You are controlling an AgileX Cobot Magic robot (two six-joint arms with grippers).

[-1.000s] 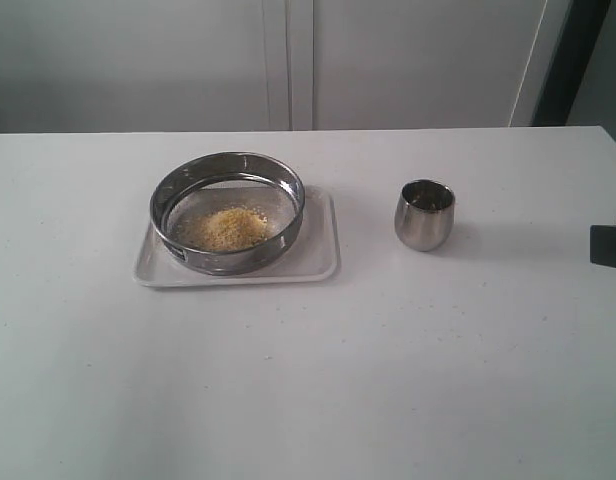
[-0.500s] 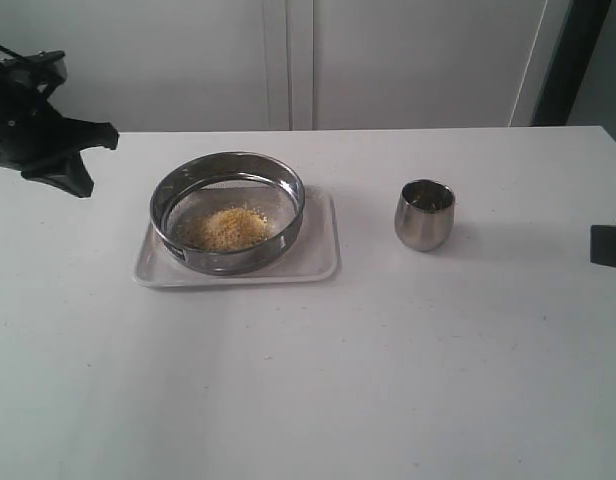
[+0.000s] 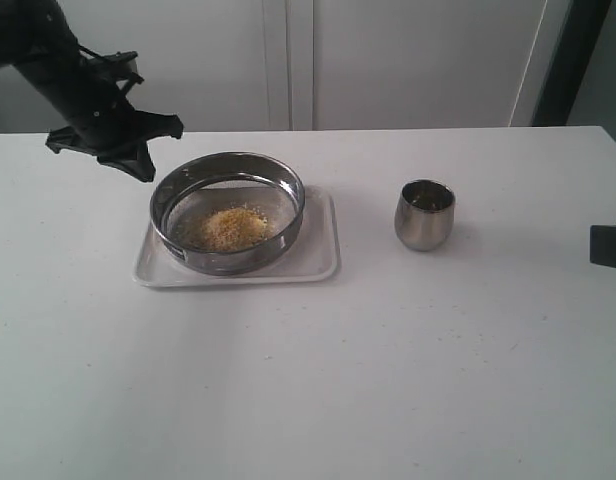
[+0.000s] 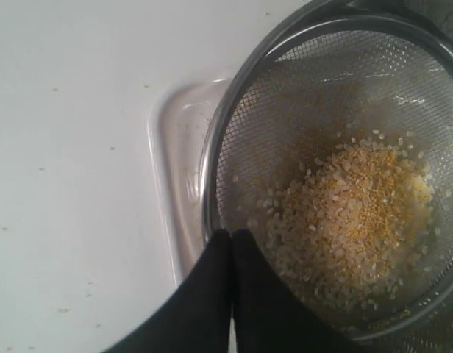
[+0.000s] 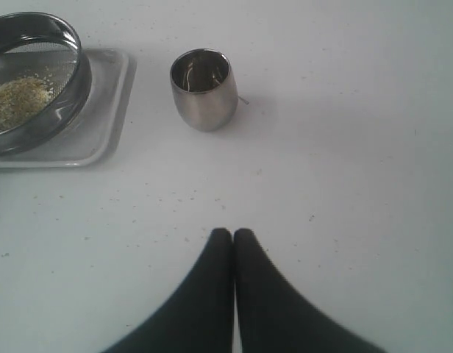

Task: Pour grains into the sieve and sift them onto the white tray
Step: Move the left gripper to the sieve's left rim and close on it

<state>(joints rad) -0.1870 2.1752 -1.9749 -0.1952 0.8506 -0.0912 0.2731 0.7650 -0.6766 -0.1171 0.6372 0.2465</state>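
Note:
The sieve (image 3: 228, 262), a wide steel ring with a mesh bottom, sits on the white tray (image 3: 318, 262) left of the table's middle. A heap of yellow and whitish grains (image 3: 231, 228) lies on the mesh. My left gripper (image 3: 143, 170) hovers just beyond the sieve's far-left rim. In the left wrist view its fingers are pressed together, so the left gripper (image 4: 232, 234) is shut and empty by the sieve's rim (image 4: 212, 169), not over the grains (image 4: 351, 213). My right gripper (image 5: 233, 232) is shut and empty above bare table, well short of the sieve (image 5: 65, 88).
A small rounded steel cup (image 3: 425, 214) stands upright to the right of the tray, also in the right wrist view as the cup (image 5: 204, 88). A dark part of the right arm (image 3: 608, 245) shows at the table's right edge. A pale wall runs behind the table.
The left arm has come in from the left edge and moved right, reaching the sieve's far-left side. Sieve, tray, cup and right arm have not moved.

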